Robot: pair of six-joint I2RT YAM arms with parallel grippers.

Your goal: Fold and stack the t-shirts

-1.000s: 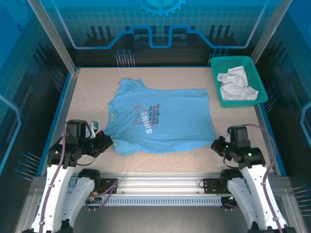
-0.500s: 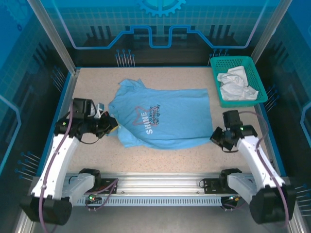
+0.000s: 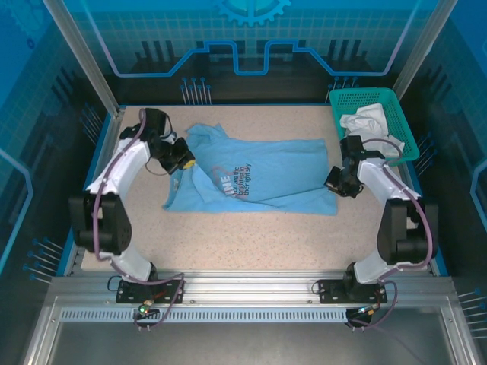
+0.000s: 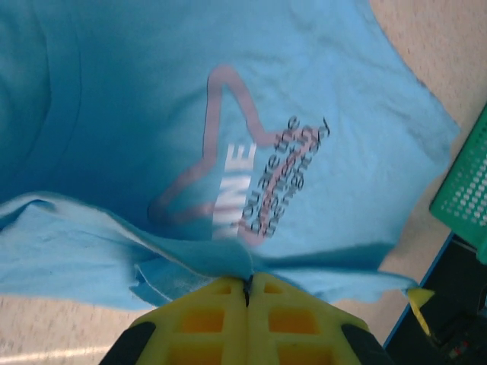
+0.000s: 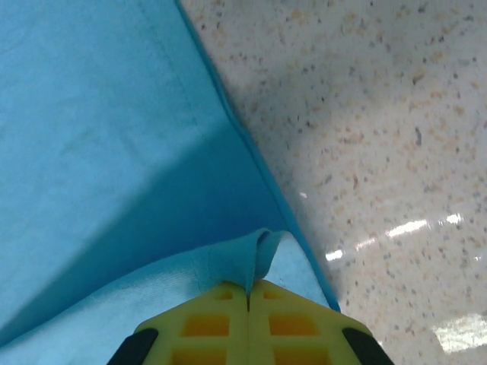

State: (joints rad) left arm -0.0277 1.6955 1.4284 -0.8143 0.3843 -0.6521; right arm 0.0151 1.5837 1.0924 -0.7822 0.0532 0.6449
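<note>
Plainly, left gripper (image 4: pixel 247 283) and right gripper (image 5: pixel 248 289) clamp the blue t-shirt (image 3: pixel 281 171) — print (image 3: pixel 237 182) partly covered by a fold

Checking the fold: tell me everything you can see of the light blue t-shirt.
The light blue t-shirt is soft, thin-looking fabric with a pink star outline, white letters and small dark text on the chest. It lies across the middle of the speckled table, its near edge lifted and doubled over, partly covering the print. The left gripper is shut on a fabric edge at its sleeve end; the right gripper is shut on an edge at its hem end.
</note>
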